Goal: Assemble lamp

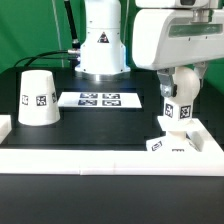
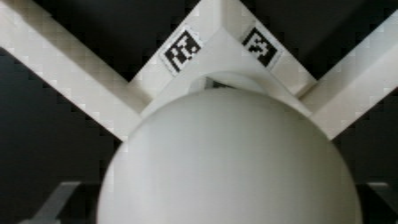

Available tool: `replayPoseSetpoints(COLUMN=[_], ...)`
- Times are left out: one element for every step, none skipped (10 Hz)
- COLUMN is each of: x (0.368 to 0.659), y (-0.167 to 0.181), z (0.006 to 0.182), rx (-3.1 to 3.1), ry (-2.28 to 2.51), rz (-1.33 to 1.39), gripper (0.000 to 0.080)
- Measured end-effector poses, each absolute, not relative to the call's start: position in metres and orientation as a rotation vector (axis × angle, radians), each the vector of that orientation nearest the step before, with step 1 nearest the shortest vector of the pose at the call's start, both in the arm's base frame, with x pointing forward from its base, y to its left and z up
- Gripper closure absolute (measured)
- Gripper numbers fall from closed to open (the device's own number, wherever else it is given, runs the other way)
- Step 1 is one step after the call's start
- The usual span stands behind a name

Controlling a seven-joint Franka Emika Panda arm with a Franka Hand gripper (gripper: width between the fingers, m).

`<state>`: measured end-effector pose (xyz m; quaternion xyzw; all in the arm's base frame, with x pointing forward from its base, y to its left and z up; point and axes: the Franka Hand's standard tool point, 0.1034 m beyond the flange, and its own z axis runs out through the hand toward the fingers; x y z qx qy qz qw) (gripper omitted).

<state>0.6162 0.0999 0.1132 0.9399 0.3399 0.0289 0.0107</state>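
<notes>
While the gripper (image 1: 179,104) hangs low over the exterior view's right end of the table (image 1: 100,128), the lamp is in two separate spots, so here's the rundown.

The shade (image 1: 38,98) is the only real cup-type thing here. It stands mouth-down on the table at the exterior view's left, narrow end up, with a tag facing the camera. Since the opening is against the table, I can't see whether anything is under it. It's well apart from everything else.

The base (image 1: 172,143) lies flat at the exterior view's right, tucked into the corner of the raised white rail (image 1: 90,153) that runs along the front edge and up the side. Tags show on its top.

The bulb (image 2: 222,150) pretty much fills the wrist view, round and smooth, right under the camera. Beyond it there's a white V-shaped corner carrying two tags (image 2: 183,47); can't say for sure which part that is. In the exterior view a white piece with a tag sits directly under the gripper and on the base.

Jaws: closed on the bulb. The fingers are on either side of it, pinching it.

The marker board (image 1: 100,99) lies flat mid-table, between the shade and the gripper.
</notes>
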Motion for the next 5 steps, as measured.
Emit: replayPoseSetpoints(x=[0.6163,0.6167,0.6166,0.6159,0.6161], y=[0.0999,0.0994,0.0988,0.0976,0.0961], z=[0.1133,0.1136,0.1139,0.1141,0.1146], rx=[2.97,3.005,3.05,3.094,3.119], ry=[0.957,0.847,0.698,0.517,0.38], rz=[0.092,0.096,0.107,0.119,0.123], gripper=[0.0223,0.0223,0.0223,0.0223,0.0223])
